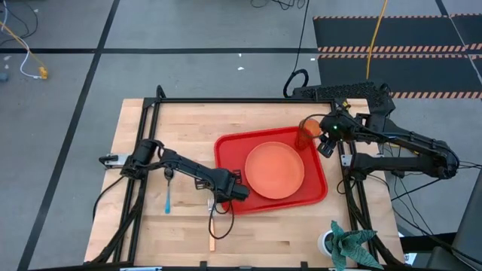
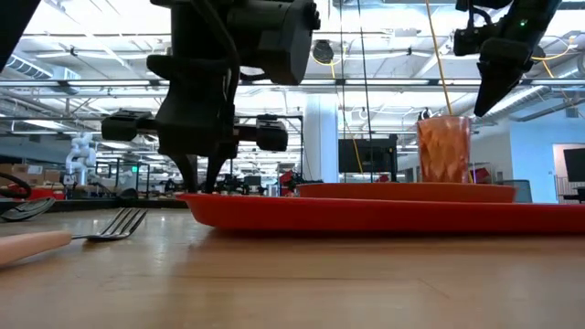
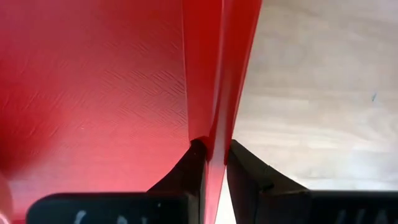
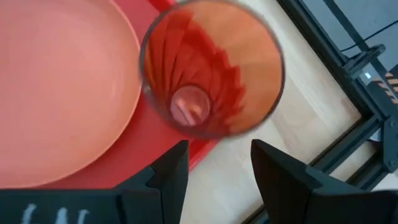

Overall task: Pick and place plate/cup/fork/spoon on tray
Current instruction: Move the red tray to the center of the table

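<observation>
The red tray [image 1: 320, 197] lies on the wooden table. The orange plate [image 1: 275, 169] rests flat on it, and the amber cup [image 1: 308, 132] stands upright in its far right corner. My left gripper [image 1: 238, 191] is shut on the tray's rim at the near left corner. My right gripper [image 4: 214, 168] hangs open just above and beside the cup [image 4: 211, 68], touching nothing. The fork [image 1: 212, 223] and the blue-handled spoon [image 1: 168, 193] lie on the table left of the tray. My left gripper pinches the tray's raised rim [image 3: 214, 134] near the near left corner, one finger [image 3: 189, 165] inside the tray and the other [image 3: 245, 168] outside. The fingers come from above, slanting down, and straddle the rim. The tray [image 2: 366, 215] stays on the table.
A small white pot with a green plant [image 1: 348, 242] stands at the table's near right corner. A black frame [image 1: 226, 100] runs around the table's edges. Bare wood shows at the far left and along the near edge.
</observation>
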### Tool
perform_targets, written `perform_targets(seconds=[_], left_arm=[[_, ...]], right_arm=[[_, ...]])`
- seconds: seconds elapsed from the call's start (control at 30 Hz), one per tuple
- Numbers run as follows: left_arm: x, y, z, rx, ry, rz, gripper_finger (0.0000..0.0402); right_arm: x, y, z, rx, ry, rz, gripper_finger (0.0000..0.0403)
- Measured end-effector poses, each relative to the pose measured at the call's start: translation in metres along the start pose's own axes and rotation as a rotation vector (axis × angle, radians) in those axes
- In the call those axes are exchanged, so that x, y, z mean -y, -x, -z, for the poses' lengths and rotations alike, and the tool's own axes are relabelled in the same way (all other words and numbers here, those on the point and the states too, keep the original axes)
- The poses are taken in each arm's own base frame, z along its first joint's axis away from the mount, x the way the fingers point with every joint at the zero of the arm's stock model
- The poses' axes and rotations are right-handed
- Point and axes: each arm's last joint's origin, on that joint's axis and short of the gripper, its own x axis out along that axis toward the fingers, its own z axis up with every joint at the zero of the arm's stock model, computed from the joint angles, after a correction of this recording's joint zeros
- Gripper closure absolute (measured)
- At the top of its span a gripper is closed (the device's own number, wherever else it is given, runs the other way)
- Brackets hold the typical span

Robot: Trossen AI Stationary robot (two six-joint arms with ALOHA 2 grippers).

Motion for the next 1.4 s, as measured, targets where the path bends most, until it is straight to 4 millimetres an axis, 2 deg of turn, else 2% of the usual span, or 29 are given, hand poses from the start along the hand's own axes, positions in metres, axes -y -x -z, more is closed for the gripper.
perform_targets(seconds=[0.13, 0.4, 0.57, 0.73, 0.87, 1.0, 1.1, 1.2, 1.3, 1.4], left_arm=[[0.002, -0.001, 0.005, -0.043, -0.006, 0.019, 0.0361], [0.003, -0.002, 0.011, -0.076, -0.012, 0.043, 0.0361], [0.001, -0.004, 0.015, -0.076, 0.071, 0.045, 0.0360], [0.000, -0.007, 0.019, -0.060, 0.386, 0.060, 0.0305], [0.000, -0.007, 0.020, -0.067, 0.636, 0.064, 0.0257], [0.002, -0.004, 0.022, -0.092, 0.803, 0.081, 0.0225], [0.001, 0.002, 0.025, -0.108, 0.983, 0.080, 0.0211], [-0.003, 0.006, 0.028, -0.101, 1.252, 0.058, 0.0206], [-0.008, 0.012, 0.032, -0.066, 1.507, 0.069, 0.0207], [-0.012, 0.014, 0.035, -0.037, 1.725, 0.118, 0.0214]], right_arm=[[0.000, 0.002, 0.002, 0.000, -0.012, -0.026, 0.0238], [-0.006, 0.007, 0.008, -0.049, -0.058, -0.284, 0.0238], [-0.005, -0.004, 0.018, -0.133, -0.127, -0.206, 0.0238], [-0.006, -0.017, 0.028, -0.189, -0.144, -0.166, 0.0238], [-0.006, -0.019, 0.028, -0.182, -0.139, -0.168, 0.0238], [-0.006, -0.019, 0.028, -0.179, -0.114, -0.170, 0.0238], [-0.006, -0.020, 0.028, -0.174, -0.106, -0.151, 0.0238], [-0.003, -0.022, 0.027, -0.148, -0.121, -0.049, 0.0238], [-0.002, -0.031, 0.032, -0.140, -0.149, 0.030, 0.0238], [-0.005, -0.042, 0.034, -0.138, -0.154, 0.020, 0.0238]])
